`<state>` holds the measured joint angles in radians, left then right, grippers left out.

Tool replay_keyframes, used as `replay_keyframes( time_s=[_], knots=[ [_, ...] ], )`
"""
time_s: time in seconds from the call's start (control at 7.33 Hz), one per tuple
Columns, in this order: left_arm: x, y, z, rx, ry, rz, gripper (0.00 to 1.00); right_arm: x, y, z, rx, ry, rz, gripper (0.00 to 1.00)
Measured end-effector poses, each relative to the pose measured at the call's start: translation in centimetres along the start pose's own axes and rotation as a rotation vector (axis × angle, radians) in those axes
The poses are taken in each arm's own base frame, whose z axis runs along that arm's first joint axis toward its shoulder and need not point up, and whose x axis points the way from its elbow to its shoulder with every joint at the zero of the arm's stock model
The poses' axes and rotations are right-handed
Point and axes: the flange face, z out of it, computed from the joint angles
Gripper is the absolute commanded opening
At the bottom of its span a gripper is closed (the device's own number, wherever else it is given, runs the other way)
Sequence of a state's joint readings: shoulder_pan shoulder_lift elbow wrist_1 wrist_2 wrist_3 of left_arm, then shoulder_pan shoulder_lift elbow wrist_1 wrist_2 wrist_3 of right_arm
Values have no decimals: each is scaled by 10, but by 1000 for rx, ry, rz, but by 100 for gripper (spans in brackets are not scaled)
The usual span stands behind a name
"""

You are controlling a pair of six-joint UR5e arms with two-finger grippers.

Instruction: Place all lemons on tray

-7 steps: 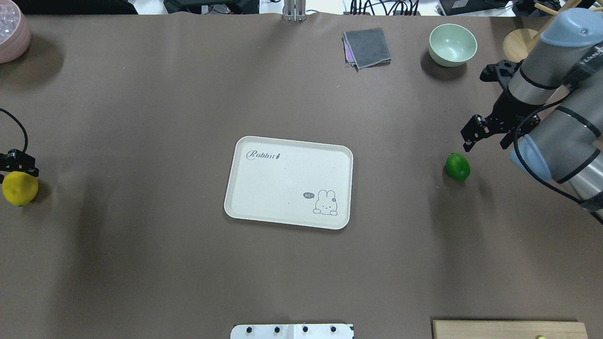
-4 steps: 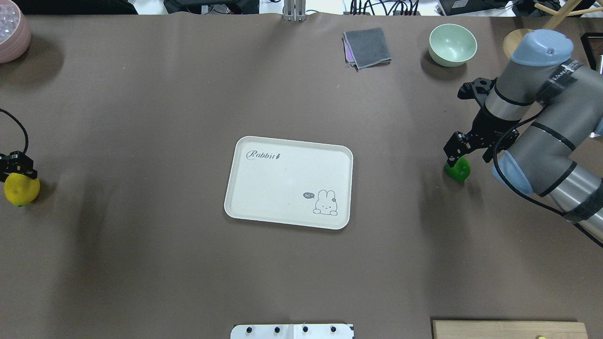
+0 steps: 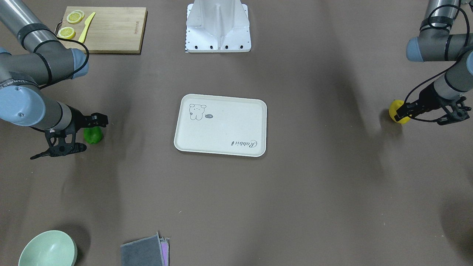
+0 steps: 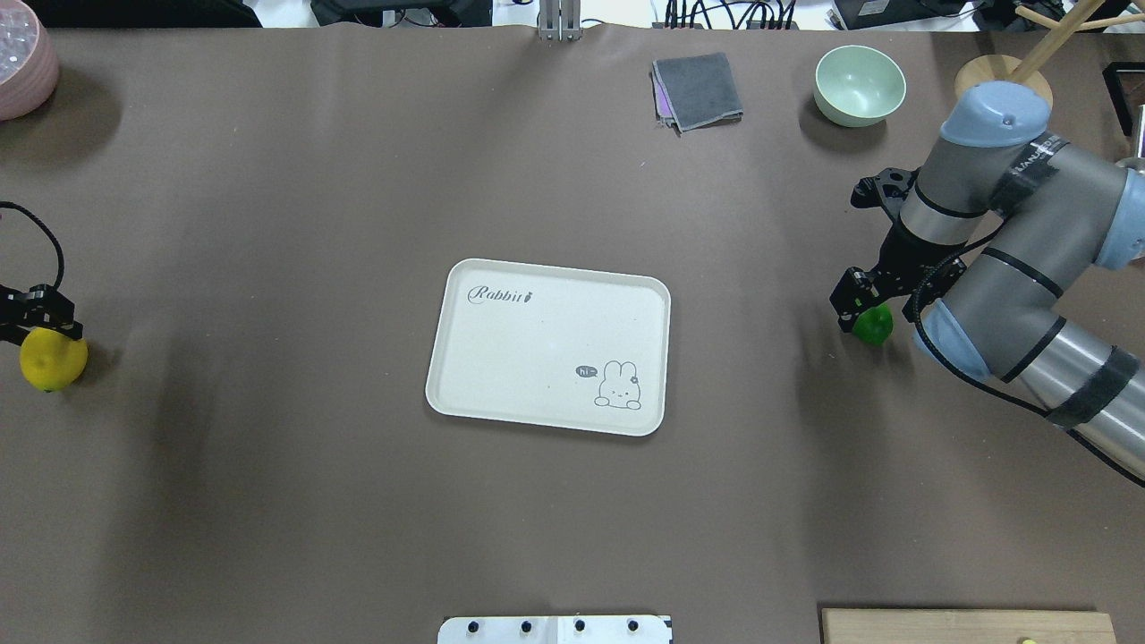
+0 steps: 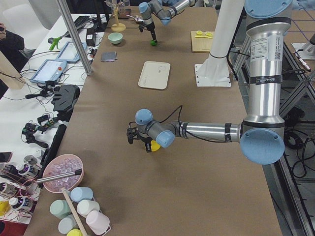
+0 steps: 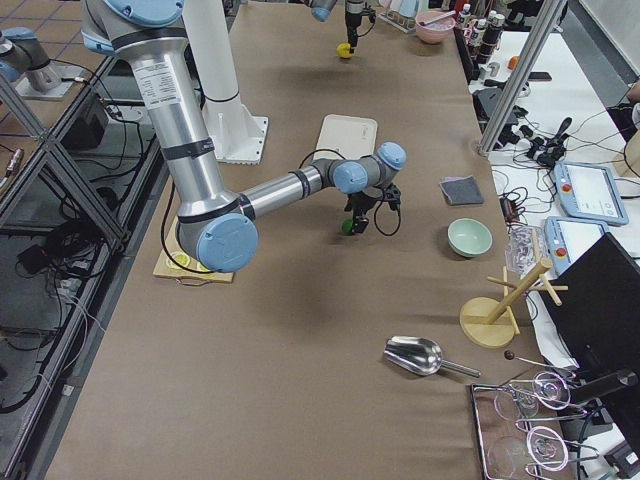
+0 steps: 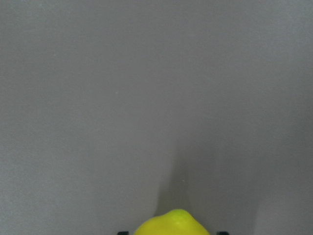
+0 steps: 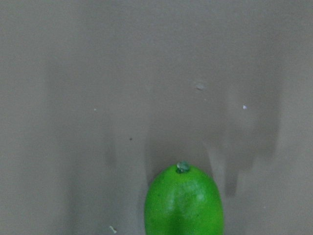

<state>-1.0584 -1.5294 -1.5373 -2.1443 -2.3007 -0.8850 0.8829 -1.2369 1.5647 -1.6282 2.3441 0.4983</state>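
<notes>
The cream-white tray [image 4: 537,349] with a rabbit drawing lies at the table's middle and also shows in the front view [image 3: 221,129]. The yellow lemon [image 4: 55,362] is at the far left, gripped between the fingers of my left gripper [image 4: 45,335]; its top shows at the bottom of the left wrist view [image 7: 171,224]. The green lemon [image 4: 875,327] lies on the table right of the tray. My right gripper [image 3: 95,133] is open, with one finger on each side of the green lemon [image 3: 92,136]. This lemon fills the bottom of the right wrist view [image 8: 183,203].
A mint bowl [image 4: 859,83], a folded grey cloth [image 4: 698,89] and a wooden stand [image 4: 988,82] sit at the back, right of the middle. A pink bowl [image 4: 22,67] is at the far left. A cutting board [image 3: 107,29] with lemon slices lies near the robot's base [image 3: 218,26].
My right arm has swung left and down, so its gripper now straddles the green lemon. My left gripper and the yellow lemon have shifted slightly to the right.
</notes>
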Motion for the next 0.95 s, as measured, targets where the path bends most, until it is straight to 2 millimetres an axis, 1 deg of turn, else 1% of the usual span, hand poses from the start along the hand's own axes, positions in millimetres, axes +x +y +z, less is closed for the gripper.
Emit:
replay_keyframes(
  time_s=[0.14,0.27,0.41,0.55,0.68,0.95],
  knots=[
    [3,-2,-2,-19,6,8,0,0,-5,5,3,2,-6,90],
    [9,-13,-11,-32,2,26,0,1,-8,6,7,6,-7,84],
    [16,-33,-31,-39,-11,43,0,3,-9,6,10,7,-5,78],
    [30,-55,-58,-45,-28,59,0,4,-10,5,12,7,-3,76],
    [51,-74,-86,-54,-42,66,0,5,-10,5,12,7,-2,66],
    [109,-100,-134,-71,-60,54,0,7,-10,6,10,10,0,42]
  ],
)
